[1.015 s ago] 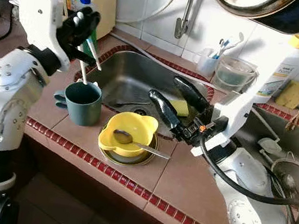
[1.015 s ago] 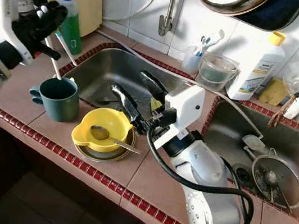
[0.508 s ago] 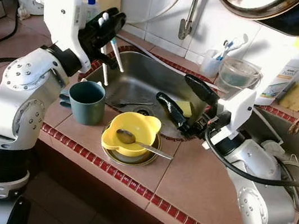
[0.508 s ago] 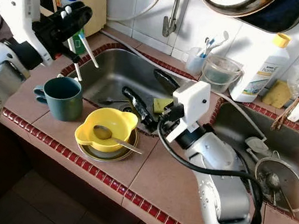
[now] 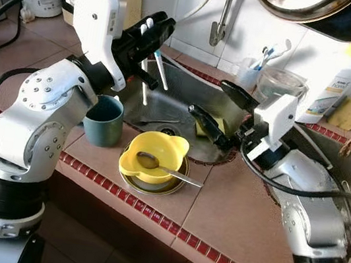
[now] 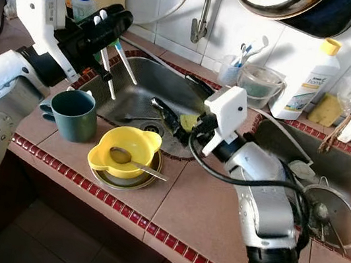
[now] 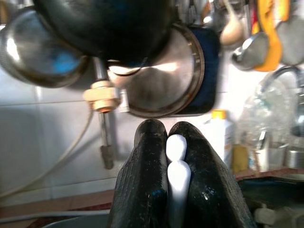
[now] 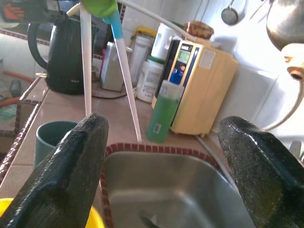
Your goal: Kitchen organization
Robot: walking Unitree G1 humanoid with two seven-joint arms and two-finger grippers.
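Left eye, left gripper: I see it raised above the near-left edge of the sink, fingers clenched on two white chopsticks that hang down and splay apart over the basin.
Left eye, right gripper: I read it spread wide, holding nothing, reaching over the sink from the right, a yellow sponge just behind the lower finger.
Left eye, counter: a teal mug stands on the tiled ledge beside the left arm; a yellow bowl with a spoon in it sits on a metal plate just right of the mug.
Right eye, back wall: a cup of toothbrushes, a clear plastic tub and a white bottle with a yellow cap line the ledge behind the sink; a tap hangs from the tiles.
Right eye, second sink: a round metal strainer lies in it.
Left wrist, fingers: I see both pads pressed together on the white chopsticks, one rounded end above the other; pan bottoms hang on the wall behind.
Right wrist, fingers: I see a wide gap between them, nothing inside; beyond are the two hanging chopsticks, the mug rim, a green bottle and a black kettle.
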